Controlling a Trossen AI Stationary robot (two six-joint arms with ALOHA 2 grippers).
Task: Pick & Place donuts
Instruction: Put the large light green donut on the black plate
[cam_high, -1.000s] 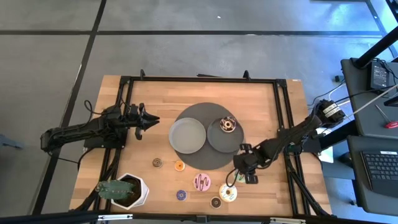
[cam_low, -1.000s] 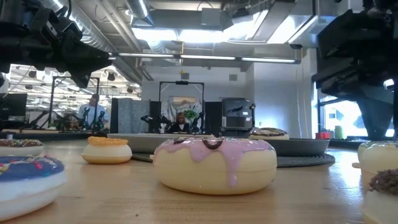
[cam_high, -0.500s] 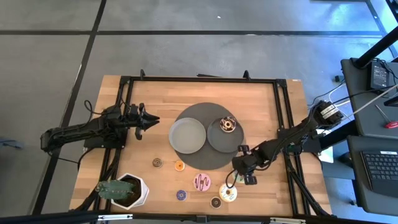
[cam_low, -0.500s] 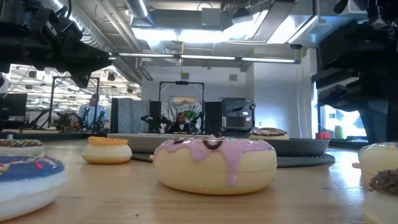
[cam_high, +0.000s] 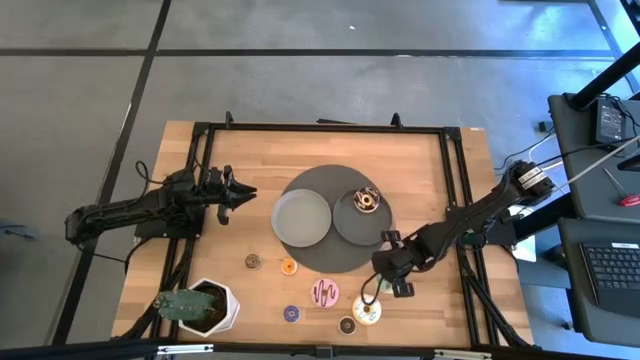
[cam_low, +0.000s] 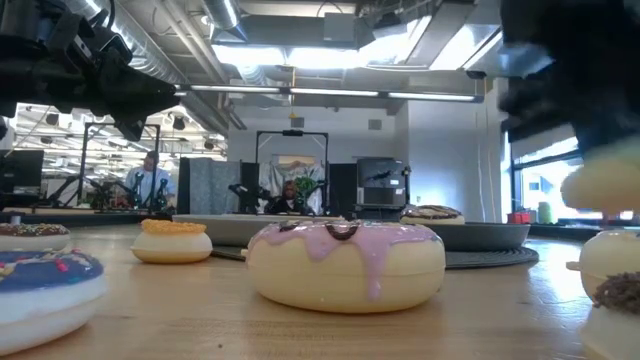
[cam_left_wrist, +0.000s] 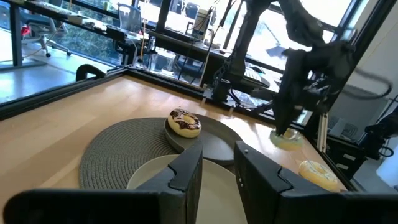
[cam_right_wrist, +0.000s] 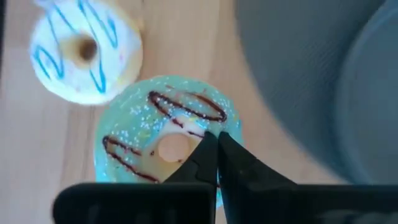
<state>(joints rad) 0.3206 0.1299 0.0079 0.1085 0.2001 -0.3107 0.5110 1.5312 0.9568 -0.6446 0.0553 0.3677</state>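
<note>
Right gripper (cam_right_wrist: 214, 146) is clamped on the green donut (cam_right_wrist: 166, 149), fingers pinching its rim beside the hole, ring lying flat beneath the fingertips. It looks well clear of the table, the cream donut (cam_right_wrist: 84, 53) just beyond. Left gripper (cam_high: 240, 192) waits, parted and empty, well away across the grey plates (cam_high: 300, 215).

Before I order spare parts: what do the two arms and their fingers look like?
Both arms are dark, slim and jointed. The left gripper ends in two black, tapered fingers. The right gripper has black pointed fingers on a blocky black body. Black cables run along the table's side rails.
</note>
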